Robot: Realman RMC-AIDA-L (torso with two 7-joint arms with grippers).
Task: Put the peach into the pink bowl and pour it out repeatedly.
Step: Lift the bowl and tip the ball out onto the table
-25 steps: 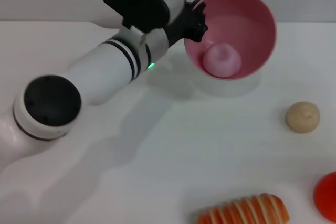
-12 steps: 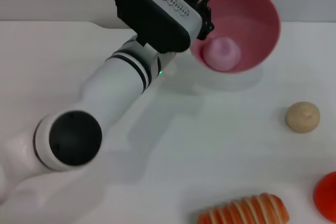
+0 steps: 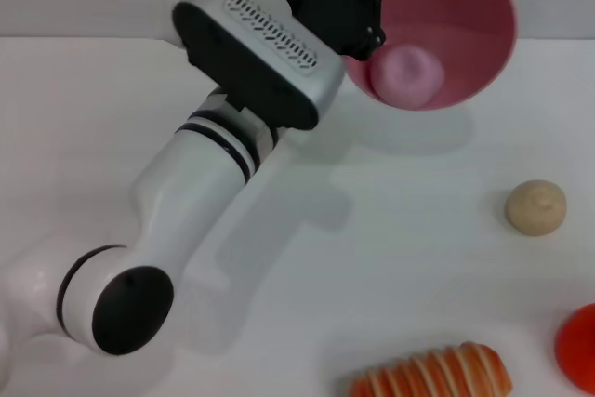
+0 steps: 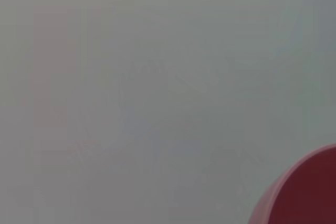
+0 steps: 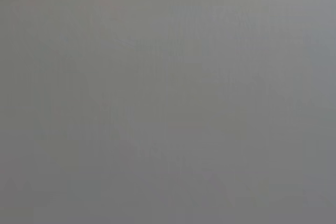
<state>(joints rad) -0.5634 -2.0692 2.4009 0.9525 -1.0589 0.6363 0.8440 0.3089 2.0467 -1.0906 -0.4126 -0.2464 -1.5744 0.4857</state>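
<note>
Lifting and tipping further than a moment ago, left gripper [image 3: 358, 8] pinching the pink bowl [image 3: 465, 6] by its rim above the table [image 3: 390, 230], peach [image 3: 407, 74] sliding toward the lowered lip, nearing pouring out; right gripper unseen.

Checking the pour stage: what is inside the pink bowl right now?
The peach lies inside the tilted pink bowl, low against its wall. The left pincer holds the bowl's rim; the wall section behind the pincer is covered. Nothing else shows inside.
</note>
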